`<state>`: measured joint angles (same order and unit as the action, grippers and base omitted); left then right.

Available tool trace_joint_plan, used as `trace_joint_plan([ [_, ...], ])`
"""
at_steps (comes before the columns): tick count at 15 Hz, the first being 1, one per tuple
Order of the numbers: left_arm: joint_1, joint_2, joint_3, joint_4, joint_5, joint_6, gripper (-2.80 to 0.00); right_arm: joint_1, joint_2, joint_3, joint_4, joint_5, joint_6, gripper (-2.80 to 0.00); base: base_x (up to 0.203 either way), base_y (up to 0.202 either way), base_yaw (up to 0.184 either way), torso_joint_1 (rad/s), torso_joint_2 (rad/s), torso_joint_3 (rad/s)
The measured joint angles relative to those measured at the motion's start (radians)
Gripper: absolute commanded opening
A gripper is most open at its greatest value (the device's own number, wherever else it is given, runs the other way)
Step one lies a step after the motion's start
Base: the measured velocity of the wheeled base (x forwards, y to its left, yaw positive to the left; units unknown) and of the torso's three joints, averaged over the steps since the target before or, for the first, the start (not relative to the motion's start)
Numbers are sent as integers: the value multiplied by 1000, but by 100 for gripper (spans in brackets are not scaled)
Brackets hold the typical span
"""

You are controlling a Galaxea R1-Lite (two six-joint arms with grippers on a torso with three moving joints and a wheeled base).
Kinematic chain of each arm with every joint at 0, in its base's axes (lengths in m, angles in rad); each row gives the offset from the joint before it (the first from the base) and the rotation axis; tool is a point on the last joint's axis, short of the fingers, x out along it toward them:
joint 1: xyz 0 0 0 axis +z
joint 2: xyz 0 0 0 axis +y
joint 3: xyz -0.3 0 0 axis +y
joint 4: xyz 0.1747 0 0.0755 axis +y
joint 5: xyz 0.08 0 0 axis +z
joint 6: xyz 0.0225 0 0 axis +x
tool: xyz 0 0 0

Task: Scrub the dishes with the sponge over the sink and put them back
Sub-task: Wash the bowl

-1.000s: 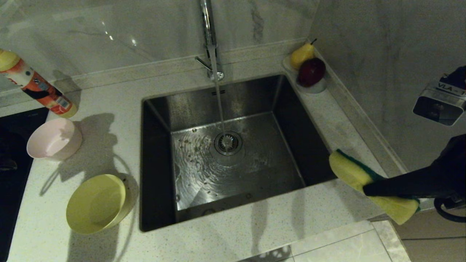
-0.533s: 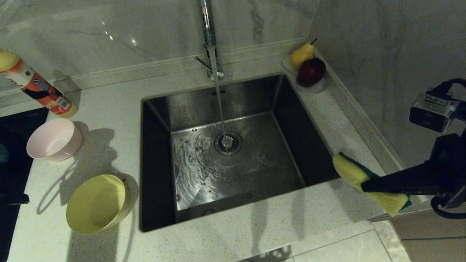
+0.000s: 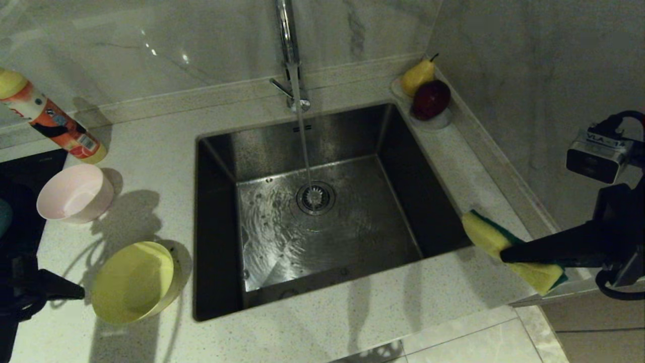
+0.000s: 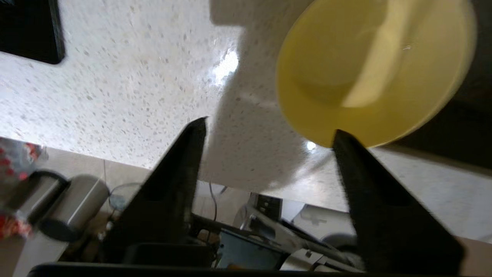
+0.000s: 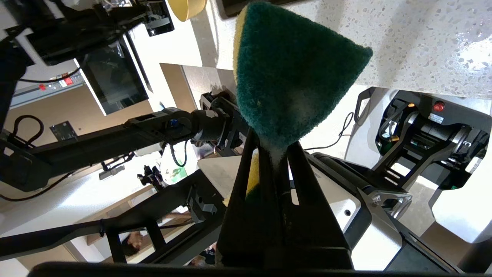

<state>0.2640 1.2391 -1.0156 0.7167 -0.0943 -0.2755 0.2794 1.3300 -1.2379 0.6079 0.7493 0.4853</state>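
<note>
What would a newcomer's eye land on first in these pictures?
Water runs from the faucet into the sink at centre. At the sink's right edge the right hand is clamped on the sponge. On the counter left of the sink, the left hand stands open just short of the yellow bowl, with the pink bowl behind it.

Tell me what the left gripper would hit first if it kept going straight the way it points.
Probably the yellow bowl. The left gripper is open, aimed at the bowl's near rim, one fingertip already overlapping its edge in the wrist view. Depth is unclear, so it might meet the countertop first.
</note>
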Motion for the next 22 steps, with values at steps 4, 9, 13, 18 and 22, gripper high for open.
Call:
trace_joint_plan([
  [4,-1,30,110,-138,14,-4,0,-6,4,0,0,-1,0,-280,0,0,0,0,0,0],
  [9,0,63,158,-167,21,-1,0,-7,10,-3,0,0,1,-280,0,0,0,0,0,0],
  [13,0,90,243,-321,61,-4,0,-5,15,-1,-1,-1,1,-280,0,0,0,0,0,0],
  [18,-8,120,256,-332,58,-16,0,-3,18,-14,-1,-2,1,-280,0,0,0,0,0,0],
  [22,-10,135,265,-333,55,-21,0,-4,5,-12,2,-1,0,-280,0,0,0,0,0,0],
])
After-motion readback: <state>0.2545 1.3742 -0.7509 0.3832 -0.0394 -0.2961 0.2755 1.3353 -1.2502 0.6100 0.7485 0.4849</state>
